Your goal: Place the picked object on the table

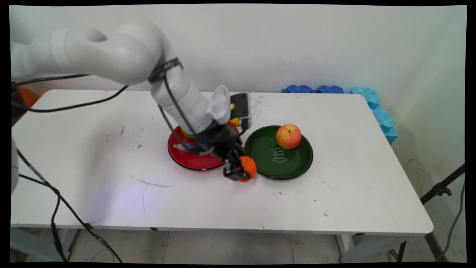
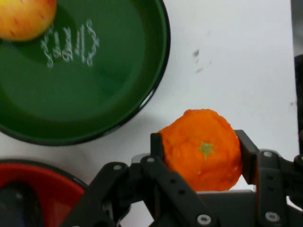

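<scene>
White scratched tabletop (image 1: 93, 156), bare at the left. Round glossy red plate (image 1: 186, 158) near table centre, partly covered by white robot arm (image 1: 178, 96); green and yellow bits plus something pale and dark on plate, half hidden, not identifiable. Black two-finger gripper (image 1: 240, 169) at about 4 o'clock from red plate, just off its rim, clamped on round bumpy orange fruit (image 1: 248, 168). In hand view, gripper (image 2: 201, 151) fingers pressed on both sides of orange fruit (image 2: 201, 149), small green stem scar facing camera, white table under it. Cannot tell whether fruit rests on table or sits just above it. Round dark green plate with white lettering (image 1: 279, 158) just right of red plate, rims near but apart; orange fruit at about 7 o'clock from green plate, close to rim, outside it. In hand view, green plate (image 2: 118, 85) at upper left, red plate (image 2: 42, 179) at lower left corner. Red-yellow apple (image 1: 288, 136) on green plate at about 1 o'clock, near back rim; apple (image 2: 26, 16) cut by top-left corner of hand view. Blue foam blocks (image 1: 368, 100) along far right table edge against wall. Black stand leg (image 1: 442, 188) at far right beside table.
</scene>
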Available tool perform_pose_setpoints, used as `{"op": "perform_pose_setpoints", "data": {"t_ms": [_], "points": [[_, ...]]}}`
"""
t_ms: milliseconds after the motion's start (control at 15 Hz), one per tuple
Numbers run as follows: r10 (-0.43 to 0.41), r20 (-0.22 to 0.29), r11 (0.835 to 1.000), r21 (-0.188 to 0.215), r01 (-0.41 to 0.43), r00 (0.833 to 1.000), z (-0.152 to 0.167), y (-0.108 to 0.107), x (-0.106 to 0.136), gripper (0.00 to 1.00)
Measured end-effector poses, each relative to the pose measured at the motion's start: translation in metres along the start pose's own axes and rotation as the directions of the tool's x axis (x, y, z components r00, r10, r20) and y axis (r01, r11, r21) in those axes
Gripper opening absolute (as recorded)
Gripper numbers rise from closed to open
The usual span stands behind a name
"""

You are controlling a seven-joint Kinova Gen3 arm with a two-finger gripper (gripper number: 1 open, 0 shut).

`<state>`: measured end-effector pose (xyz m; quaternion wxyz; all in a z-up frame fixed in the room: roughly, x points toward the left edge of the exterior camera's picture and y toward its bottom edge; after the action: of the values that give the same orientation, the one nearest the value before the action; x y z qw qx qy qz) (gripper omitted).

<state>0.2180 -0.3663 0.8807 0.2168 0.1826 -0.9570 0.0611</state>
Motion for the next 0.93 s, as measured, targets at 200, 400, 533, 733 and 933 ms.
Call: {"op": "perform_pose_setpoints", "data": {"t_ms": [200,400,533,733,933], "points": [[-0.003,0.005,1.0,0.005,0.003,1.0,0.022,0.002,-0.018,0.0],[-0.011,-0.003,1.0,0.009,0.011,1.0,0.042,-0.001,-0.026,0.0],[-0.014,-0.01,1.0,0.012,0.014,1.0,0.054,-0.004,-0.03,0.0],[-0.022,-0.021,1.0,0.022,0.022,1.0,0.07,-0.009,-0.034,0.0],[-0.028,-0.031,0.999,0.028,0.029,0.999,0.08,-0.011,-0.037,0.0]]}}
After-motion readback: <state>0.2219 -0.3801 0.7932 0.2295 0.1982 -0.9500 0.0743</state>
